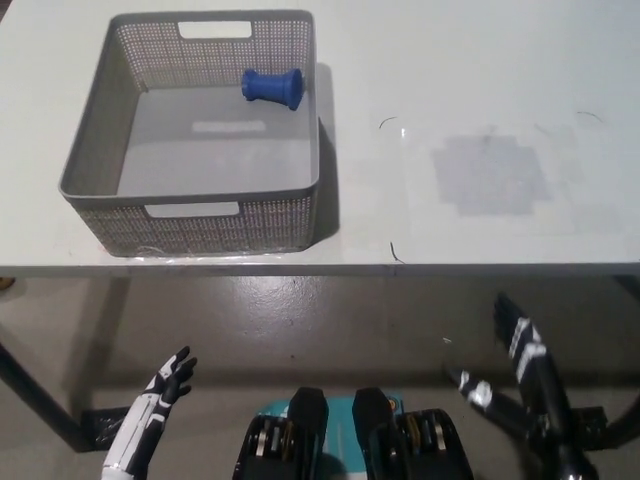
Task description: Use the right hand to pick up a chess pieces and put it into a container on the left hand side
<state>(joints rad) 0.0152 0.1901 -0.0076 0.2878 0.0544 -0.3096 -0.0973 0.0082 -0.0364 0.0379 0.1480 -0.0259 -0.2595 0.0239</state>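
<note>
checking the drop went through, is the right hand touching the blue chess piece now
Apart. The head view shows the black right hand low, below the table edge, fingers spread, while the blue chess piece lies inside the grey basket on the table.

We see our slim white left hand (150, 425) as a narrow, smooth white shell with black at its fingertips (180, 363) and dark seams running along its length, the casing looking like glossy plastic. Our black right hand (515, 375) is long and thin, made of dark, slightly shiny segments, with pale silvery-white bands showing on the fingers (521, 335) and another light patch on the shorter digit to the side. The fine detail of both hands, such as any screws or cables, is too small for us to make out.
</note>
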